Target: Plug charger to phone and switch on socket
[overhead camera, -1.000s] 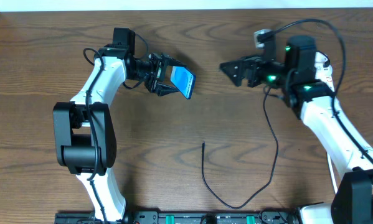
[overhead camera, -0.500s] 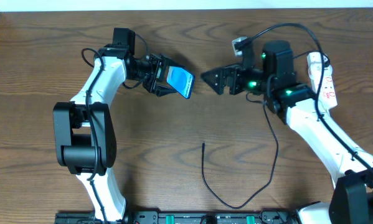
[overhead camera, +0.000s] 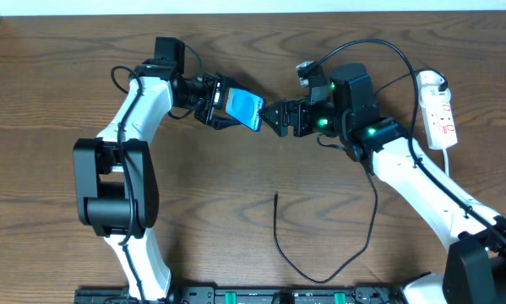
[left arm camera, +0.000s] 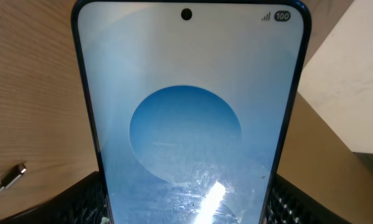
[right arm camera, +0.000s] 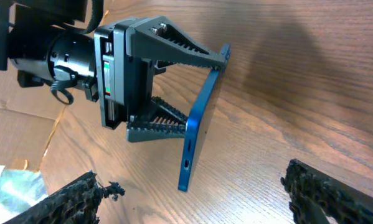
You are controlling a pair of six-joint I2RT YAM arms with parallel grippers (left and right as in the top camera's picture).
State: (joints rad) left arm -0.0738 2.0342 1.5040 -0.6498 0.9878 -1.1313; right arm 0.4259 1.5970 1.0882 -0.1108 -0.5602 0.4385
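Note:
My left gripper (overhead camera: 236, 108) is shut on the phone (overhead camera: 246, 111) and holds it tilted above the table, its blue screen (left arm camera: 186, 124) filling the left wrist view. In the right wrist view the phone (right arm camera: 198, 130) is edge-on with its lower end free, clamped across its width by the left gripper (right arm camera: 192, 84). My right gripper (overhead camera: 278, 116) stands open just right of the phone, and its fingers (right arm camera: 68, 199) have nothing between them. The charger (overhead camera: 320, 277) lies looped on the table with its plug tip (overhead camera: 275, 196) near the middle. The socket (overhead camera: 438, 110) lies at the far right.
The charger's cable runs up under my right arm (overhead camera: 405, 169). Its plug tip (left arm camera: 15, 175) also shows low on the left in the left wrist view. The base of the left arm (overhead camera: 109, 190) stands at the left. A pale wall edge (overhead camera: 253, 7) borders the table's far side.
My right arm has swung left, bringing its open gripper up to the phone and uncovering the socket. The left arm and phone have held still.

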